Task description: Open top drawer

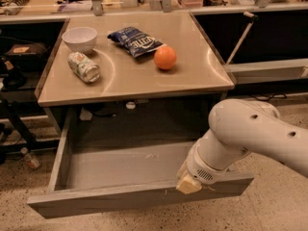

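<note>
The top drawer (120, 170) is a wide grey metal drawer under the tabletop. It stands pulled far out toward me, and its shallow grey tray is bare. Its slanted front panel (96, 203) runs along the bottom of the view, with pale scratch marks right of centre. My gripper (188, 183) sits at the top edge of the front panel, right of centre. Only a pale yellowish fingertip shows below the white wrist. My white arm (255, 131) comes in from the right and hides the drawer's right end.
On the tan tabletop (202, 76) stand a white bowl (80, 38), a lying can (83, 67), a blue chip bag (136, 41) and an orange (165, 57). A speckled floor (269, 211) lies in front. Dark shelving stands at the left, a counter behind.
</note>
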